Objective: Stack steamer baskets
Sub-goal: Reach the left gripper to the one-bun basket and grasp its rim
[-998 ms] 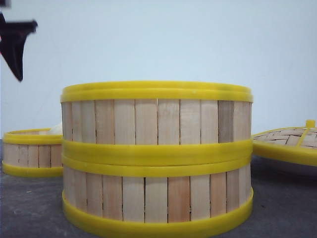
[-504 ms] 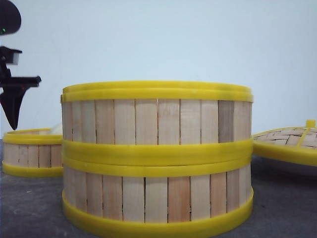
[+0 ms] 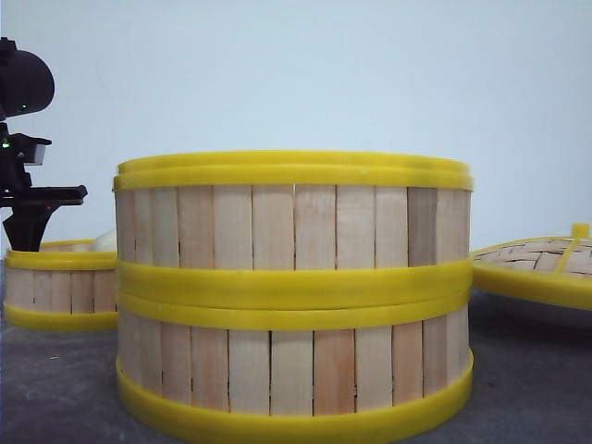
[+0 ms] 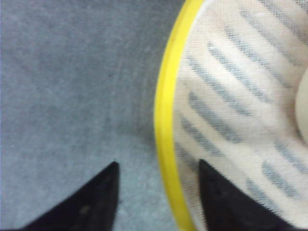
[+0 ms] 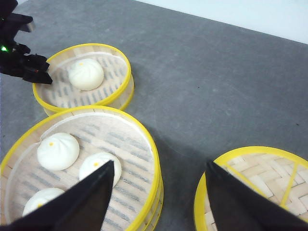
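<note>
The left arm (image 3: pixel 23 83) is matte black — a rounded housing on top, a small pale block and a green light below it. Its gripper (image 4: pixel 159 192) has two black pointed fingers, one edge finely serrated. The right gripper (image 5: pixel 159 202) has broad black wedge-shaped fingers — plain, unmarked.

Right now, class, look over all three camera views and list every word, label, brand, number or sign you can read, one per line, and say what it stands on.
None: no readable text in any view.
The stacked steamer baskets, the single steamer basket and the woven lid carry no print.
The buns bear only an orange dot each, not a character.
The left gripper shows a green light, no lettering.
</note>
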### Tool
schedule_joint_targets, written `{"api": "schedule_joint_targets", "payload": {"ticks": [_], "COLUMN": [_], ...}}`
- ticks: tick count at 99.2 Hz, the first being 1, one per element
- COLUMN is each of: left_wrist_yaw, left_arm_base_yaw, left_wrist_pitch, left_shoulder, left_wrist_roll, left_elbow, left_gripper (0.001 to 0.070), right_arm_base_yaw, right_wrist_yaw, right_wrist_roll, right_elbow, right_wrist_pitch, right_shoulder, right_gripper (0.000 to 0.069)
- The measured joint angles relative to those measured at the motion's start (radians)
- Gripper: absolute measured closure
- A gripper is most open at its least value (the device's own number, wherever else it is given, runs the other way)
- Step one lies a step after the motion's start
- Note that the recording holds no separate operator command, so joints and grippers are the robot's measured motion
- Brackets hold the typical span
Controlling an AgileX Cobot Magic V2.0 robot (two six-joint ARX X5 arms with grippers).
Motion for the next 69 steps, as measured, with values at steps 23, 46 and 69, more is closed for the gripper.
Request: {"api": "schedule_joint_targets", "payload": {"ticks": [23, 46, 69], "left_wrist_yaw": [-0.005, -0.011, 0.013], "left_arm_base_yaw": [-0.001, 0.003, 0.008], "left_wrist_pitch": [0.008, 0.01, 0.026], "left_shoulder": [0.0, 0.0, -0.002], "left_wrist_roll": [-0.015, -0.014, -0.014], "left_elbow": [0.0, 0.0, 0.0], "left_gripper": [0.0651, 0.0672, 0.0672], "right_arm_base_yaw": [0.0, 0.0, 0.0], "right_wrist_yaw": [0.0, 0.0, 0.0], "right_wrist_roll": [0.0, 0.0, -0.001], "right_elbow": [0.0, 0.0, 0.0], "right_wrist_pitch": [0.002, 0.002, 0.001], "right_shoulder": [0.0, 0.0, 0.0], "right_gripper": [0.0322, 0.0322, 0.0322]}}
